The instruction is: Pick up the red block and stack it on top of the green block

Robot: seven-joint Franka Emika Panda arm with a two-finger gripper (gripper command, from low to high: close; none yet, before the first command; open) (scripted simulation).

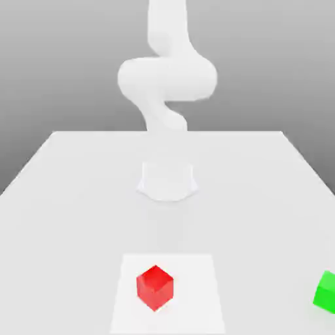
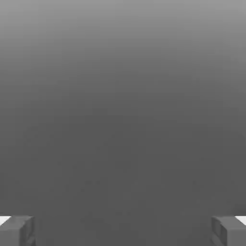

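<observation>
Claw (image 2: 123,230) wide open, empty. Red block (image 1: 155,286) at table's (image 1: 65,196) near edge; descend centred, square to faces.

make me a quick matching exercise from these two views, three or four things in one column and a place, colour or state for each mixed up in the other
Things:
1. red block
2. green block
3. fingers
4. arm

Descriptions:
A. spread wide apart with nothing between them
B. on the paler square patch of the table
C. white, rising at the far side of the table
D. at the exterior view's right edge, partly cut off

Pairs: 1-B, 2-D, 3-A, 4-C
</observation>
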